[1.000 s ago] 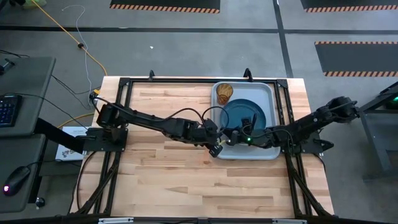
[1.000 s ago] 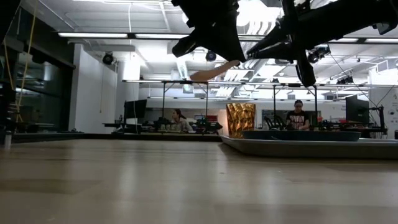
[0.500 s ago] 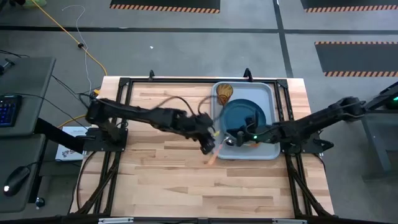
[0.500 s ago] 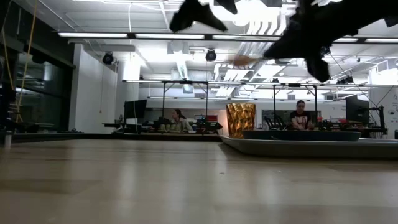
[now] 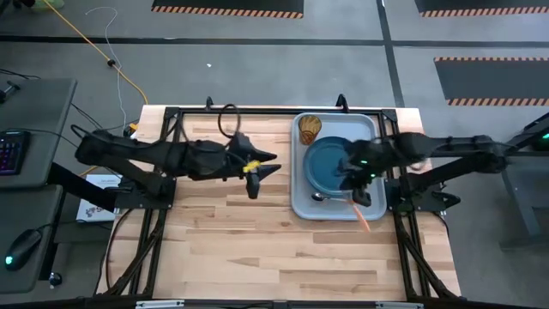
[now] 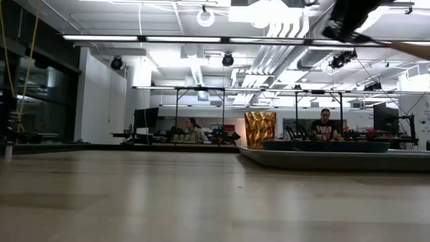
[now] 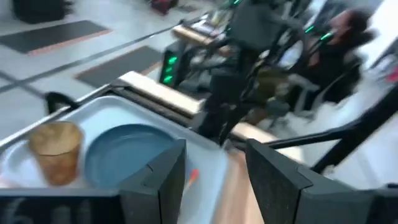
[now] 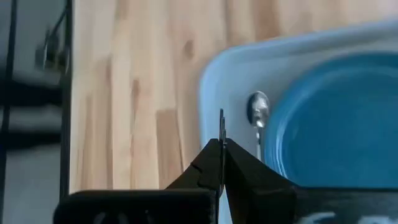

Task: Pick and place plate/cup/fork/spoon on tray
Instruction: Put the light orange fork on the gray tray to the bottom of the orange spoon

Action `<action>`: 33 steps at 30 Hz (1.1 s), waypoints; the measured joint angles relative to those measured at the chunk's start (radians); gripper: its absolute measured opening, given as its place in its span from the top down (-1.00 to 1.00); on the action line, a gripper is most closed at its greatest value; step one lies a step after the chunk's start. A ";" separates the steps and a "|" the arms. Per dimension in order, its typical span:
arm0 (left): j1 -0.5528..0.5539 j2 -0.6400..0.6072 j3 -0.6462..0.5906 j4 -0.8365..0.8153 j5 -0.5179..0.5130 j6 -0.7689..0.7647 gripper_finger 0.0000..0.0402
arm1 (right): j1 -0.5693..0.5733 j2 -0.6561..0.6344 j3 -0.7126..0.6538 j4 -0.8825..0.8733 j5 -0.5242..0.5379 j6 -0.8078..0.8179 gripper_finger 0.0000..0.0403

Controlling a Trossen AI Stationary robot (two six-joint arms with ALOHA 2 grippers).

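We see the right pincer (image 5: 359, 195) above the tray (image 5: 300, 206), over the end far from the cup. Its two fingers are pressed together on the fork (image 5: 364, 216). The orange handle sticks out from the pincer and slants out past the tray's rim, over the bench (image 5: 214, 249). From the right wrist view only a thin strip of the fork's metal shows between the fingers.

Just beside this pincer lies the spoon (image 5: 319, 196). Its round silver bowl rests on the tray floor, between the plate (image 5: 326, 163) and the tray's rim. We cannot see its handle well.

The blue plate lies flat in the middle of the tray.

The left pincer (image 5: 264, 168) hangs over the bare middle of the bench, well apart from the tray. Its fingers stand apart and hold nothing.

Farthest off, the brown cup (image 5: 310, 128) stands upright in a corner of the tray, just beside the plate.
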 joint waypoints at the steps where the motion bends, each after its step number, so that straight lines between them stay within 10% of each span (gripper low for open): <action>1: 0.000 -0.015 -0.044 0.068 0.017 -0.006 0.22 | -0.011 0.035 0.029 -0.021 -0.032 -0.070 1.00; 11: -0.001 -0.123 -0.289 0.314 0.138 -0.069 0.22 | -0.034 0.403 0.147 -0.125 -0.194 -0.660 1.00; 33: 0.115 -0.128 -0.292 0.321 0.140 -0.125 0.22 | -0.012 0.776 0.181 -0.070 -0.192 -0.946 1.00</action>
